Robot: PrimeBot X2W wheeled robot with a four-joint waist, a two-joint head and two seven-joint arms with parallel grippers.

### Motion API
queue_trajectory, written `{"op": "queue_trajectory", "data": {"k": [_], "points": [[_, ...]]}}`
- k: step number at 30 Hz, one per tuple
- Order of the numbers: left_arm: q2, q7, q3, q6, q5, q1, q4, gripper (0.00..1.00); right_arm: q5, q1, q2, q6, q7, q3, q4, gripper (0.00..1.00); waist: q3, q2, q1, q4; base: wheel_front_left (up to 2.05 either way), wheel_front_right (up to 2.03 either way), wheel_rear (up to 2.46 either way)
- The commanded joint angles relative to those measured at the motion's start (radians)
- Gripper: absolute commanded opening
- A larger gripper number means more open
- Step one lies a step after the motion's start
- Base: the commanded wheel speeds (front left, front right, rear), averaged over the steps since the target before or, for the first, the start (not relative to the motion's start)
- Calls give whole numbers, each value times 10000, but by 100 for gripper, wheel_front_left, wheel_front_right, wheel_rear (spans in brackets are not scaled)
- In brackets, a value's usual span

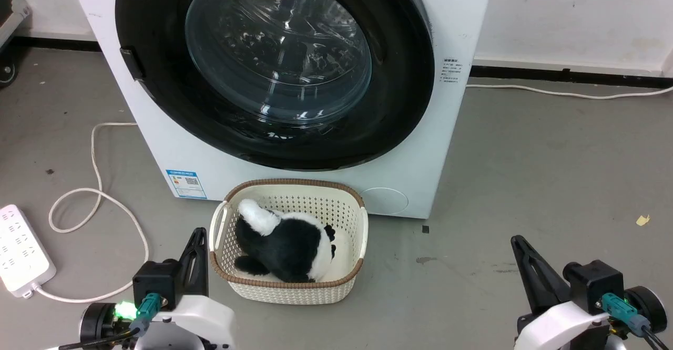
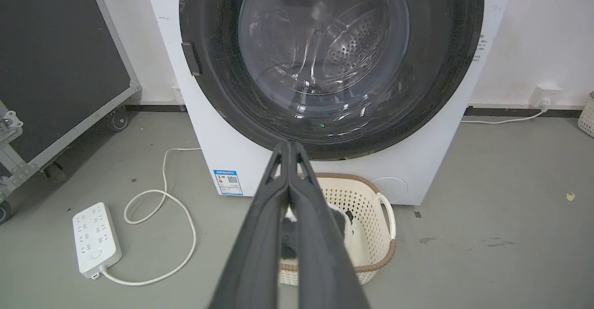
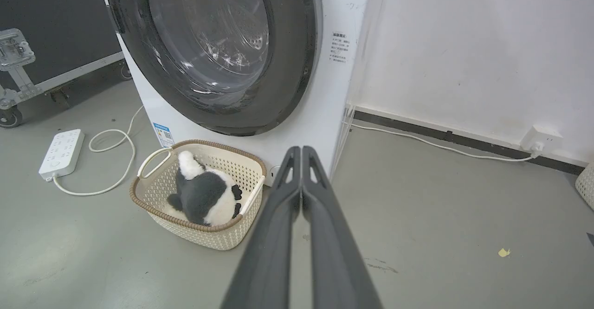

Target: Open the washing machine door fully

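Glossy black round washing machine door (image 1: pixel 277 50) shut against big white washing machine (image 1: pixel 173 145), left gripper (image 2: pixel 288 145) clenched empty, right gripper (image 3: pixel 301 149) clenched empty

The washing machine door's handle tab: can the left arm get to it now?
Probably yes: open air lies between the left pincer and the tab on the left edge of the door; the basket sits off to its right.
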Motion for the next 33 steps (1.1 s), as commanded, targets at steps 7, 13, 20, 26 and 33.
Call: {"op": "queue_trajectory", "data": {"k": [7,13,20,26,33], "points": [[4,3,-5,-57,89,145,-35,0,-62,-129,55,-9,3,-7,22,0,0,0,0,0,0,0,0],[4,3,-5,-57,89,145,-35,0,-62,-129,55,-9,3,-7,22,0,0,0,0,0,0,0,0],[4,3,-5,-57,89,145,-35,0,-62,-129,55,-9,3,-7,22,0,0,0,0,0,0,0,0],[4,3,-5,-57,89,145,-35,0,-62,-129,55,-9,3,-7,22,0,0,0,0,0,0,0,0],[0,-2,-4,0,0,1,0,100,2,-1,0,0,-3,-2,0,100,0,0,0,0,0,0,0]]}}
